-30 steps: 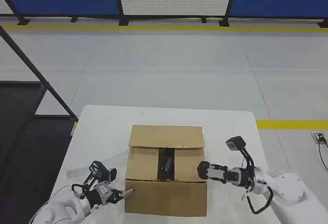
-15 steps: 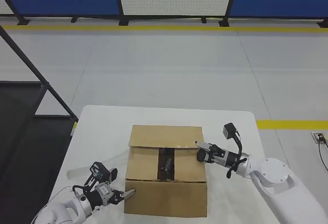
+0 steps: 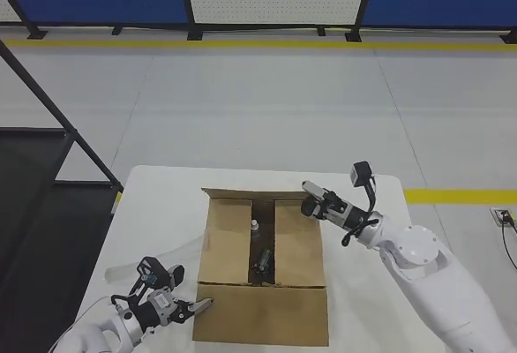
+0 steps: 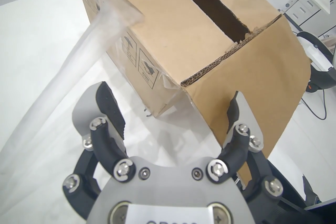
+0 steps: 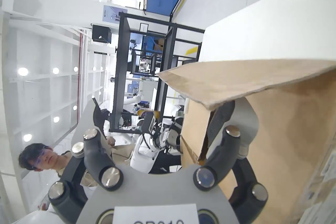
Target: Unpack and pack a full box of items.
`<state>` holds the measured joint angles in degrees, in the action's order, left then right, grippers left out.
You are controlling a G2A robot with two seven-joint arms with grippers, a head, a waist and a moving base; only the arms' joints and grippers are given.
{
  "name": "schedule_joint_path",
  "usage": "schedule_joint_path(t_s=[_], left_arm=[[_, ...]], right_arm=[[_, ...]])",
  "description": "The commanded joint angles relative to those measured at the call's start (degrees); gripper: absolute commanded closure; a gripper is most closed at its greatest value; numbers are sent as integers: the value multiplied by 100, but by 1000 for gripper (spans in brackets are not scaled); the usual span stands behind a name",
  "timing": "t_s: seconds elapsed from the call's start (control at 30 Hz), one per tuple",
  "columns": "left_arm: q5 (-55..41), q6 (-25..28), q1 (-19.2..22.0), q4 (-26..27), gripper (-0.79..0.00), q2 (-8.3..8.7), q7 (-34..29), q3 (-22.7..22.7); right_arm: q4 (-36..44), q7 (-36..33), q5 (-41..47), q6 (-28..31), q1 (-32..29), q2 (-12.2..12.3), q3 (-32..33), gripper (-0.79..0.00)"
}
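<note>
Swung from the right side of the box (image 3: pixel 228 251) to its far-right corner, the right gripper (image 3: pixel 311 199) has stood the far flap (image 3: pixel 258 192) up. Nearest, the left gripper (image 3: pixel 197 306) hangs wide and empty beside the box's near-left corner. Farther off, the right fingers gape unclamped, so the flap could drop back over the items (image 3: pixel 263 259).

No wording reads clearly — just black handling pictograms (image 4: pixel 147 70) on the box (image 4: pixel 170 25) side.
</note>
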<state>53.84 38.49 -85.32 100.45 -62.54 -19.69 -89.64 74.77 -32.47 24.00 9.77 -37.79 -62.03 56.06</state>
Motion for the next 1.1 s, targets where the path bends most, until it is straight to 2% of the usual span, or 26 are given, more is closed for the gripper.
schedule_joint_path(t_s=[0.0, 0.17, 0.3, 0.73, 0.8, 0.87, 1.07], left_arm=[[-5, -8, -22, 20, -785, 6, 23, -7], [10, -61, -83, 69, -785, 18, 86, 7], [38, -111, -110, 96, -785, 22, 101, 25], [43, -176, -117, 114, -785, 19, 135, 51], [113, -256, -103, 136, -785, 18, 142, 91], [178, -462, -96, 151, -785, 10, 195, 129], [256, -515, -106, 71, -785, 15, 252, 192]], right_arm=[[-213, 265, -176, -55, 245, -77, -128, -785], [-833, 582, -383, 11, 762, -321, -539, -785], [-1358, 514, -404, 523, 956, -444, -664, -785], [-1331, 653, -372, 454, 877, -461, -663, -785], [-1328, 815, -381, 294, 891, -512, -699, -785], [-1378, 695, -269, 299, 947, -580, -770, -785], [-2022, 1168, -427, -11, 1390, -868, -1088, -785]])
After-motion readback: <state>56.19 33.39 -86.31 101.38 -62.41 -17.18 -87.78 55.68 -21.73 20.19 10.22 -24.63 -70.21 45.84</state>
